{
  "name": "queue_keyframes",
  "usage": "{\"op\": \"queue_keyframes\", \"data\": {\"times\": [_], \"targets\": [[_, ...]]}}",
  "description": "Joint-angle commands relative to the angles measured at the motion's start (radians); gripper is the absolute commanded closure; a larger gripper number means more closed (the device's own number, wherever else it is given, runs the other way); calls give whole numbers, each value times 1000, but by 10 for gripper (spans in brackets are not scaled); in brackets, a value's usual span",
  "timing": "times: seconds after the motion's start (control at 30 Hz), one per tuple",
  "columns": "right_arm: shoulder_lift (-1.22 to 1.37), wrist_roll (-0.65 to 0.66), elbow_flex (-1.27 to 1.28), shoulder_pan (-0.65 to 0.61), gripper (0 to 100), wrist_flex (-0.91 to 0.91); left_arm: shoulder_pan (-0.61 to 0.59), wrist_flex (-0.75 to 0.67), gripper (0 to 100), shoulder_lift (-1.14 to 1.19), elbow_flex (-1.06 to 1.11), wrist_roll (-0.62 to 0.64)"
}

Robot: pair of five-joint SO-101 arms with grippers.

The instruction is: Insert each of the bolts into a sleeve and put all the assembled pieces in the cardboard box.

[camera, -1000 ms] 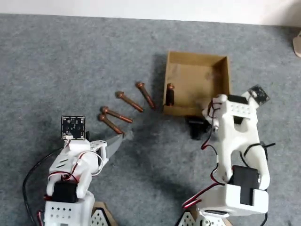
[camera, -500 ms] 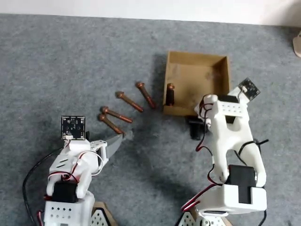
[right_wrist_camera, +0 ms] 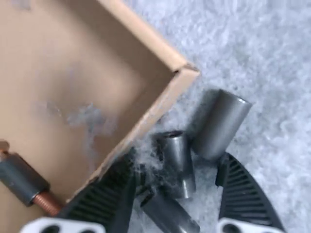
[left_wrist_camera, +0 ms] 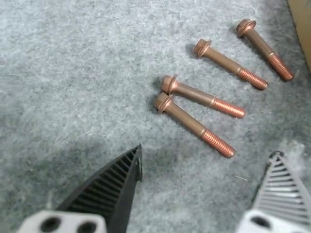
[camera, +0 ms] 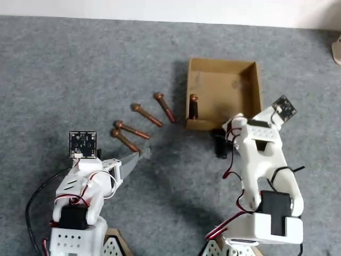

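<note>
Four copper bolts lie loose on the grey carpet: [camera: 126, 140], [camera: 131, 129], [camera: 146, 114], [camera: 165, 106], also seen as bolts [left_wrist_camera: 194, 124] in the left wrist view. My left gripper [left_wrist_camera: 207, 153] hangs open just short of them, gripper [camera: 136, 157] in the high view. The cardboard box [camera: 250, 85] holds one bolt in a sleeve [camera: 193, 106], assembled piece [right_wrist_camera: 22, 182]. Outside the box's near corner lie three grey sleeves [right_wrist_camera: 221, 124], [right_wrist_camera: 177, 158], [right_wrist_camera: 167, 213]. My right gripper [right_wrist_camera: 177, 162] is open and straddles the middle sleeve; gripper [camera: 219, 145].
The box corner [right_wrist_camera: 182, 73] stands close beside the sleeves. Open carpet lies between the two arms and left of the bolts. A pale wall strip [camera: 170, 10] runs along the far side.
The right arm has swung a little to the left over the sleeves by the box corner. The left arm and the bolts have not moved.
</note>
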Motion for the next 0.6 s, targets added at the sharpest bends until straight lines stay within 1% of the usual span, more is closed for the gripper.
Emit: {"op": "queue_keyframes", "data": {"times": [0.0,0.07,0.1,0.23,0.27,0.33,0.5,0.57], "targets": [[5,-5,39,12,779,-48,-2,-14,638,-1,1,-9],[5,-5,42,12,787,-50,-2,-14,638,-1,1,-9],[5,-5,42,12,810,-50,-2,-14,638,-1,1,-9],[5,-3,42,12,975,-50,-2,-14,638,-1,1,-9],[5,-3,44,12,998,-50,-2,-14,638,-1,1,-9],[5,-3,44,12,982,-48,-2,-14,638,-1,-1,-9],[5,-3,47,5,995,-47,-5,-14,638,-1,-10,-8],[2,-3,65,4,995,-47,-8,-2,638,1,-51,-2]]}}
